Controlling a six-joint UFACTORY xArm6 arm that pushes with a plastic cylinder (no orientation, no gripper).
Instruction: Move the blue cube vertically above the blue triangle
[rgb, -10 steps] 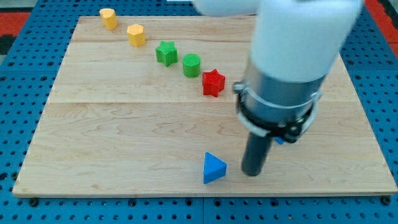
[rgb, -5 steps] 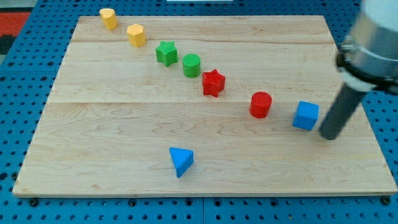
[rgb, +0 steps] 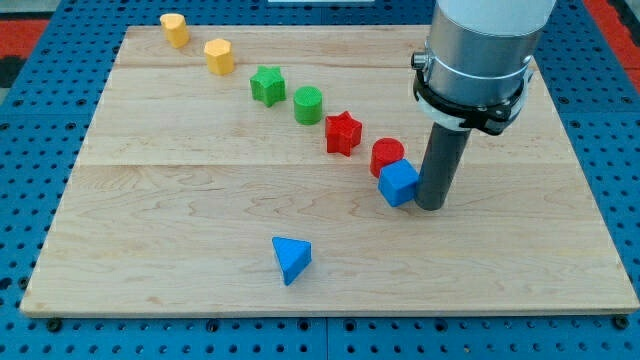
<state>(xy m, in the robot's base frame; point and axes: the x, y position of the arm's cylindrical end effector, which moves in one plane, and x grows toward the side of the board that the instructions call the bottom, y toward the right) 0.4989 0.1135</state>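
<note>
Blue cube (rgb: 398, 183) sits mid-board, right of centre, turned so a corner edge faces the view's bottom; no long axis to speak of. It touches the red cylinder (rgb: 387, 156) at its upper left. Blue triangle (rgb: 291, 258) lies near the bottom edge, well apart to the lower left, apex pointing down-left. My rod stands upright, my tip (rgb: 431, 206) on the board (rgb: 150, 200), pressed against the cube's right side. No jaws on it, grips nothing. Red star (rgb: 343, 132) sits near, up-left of the cyl
</note>
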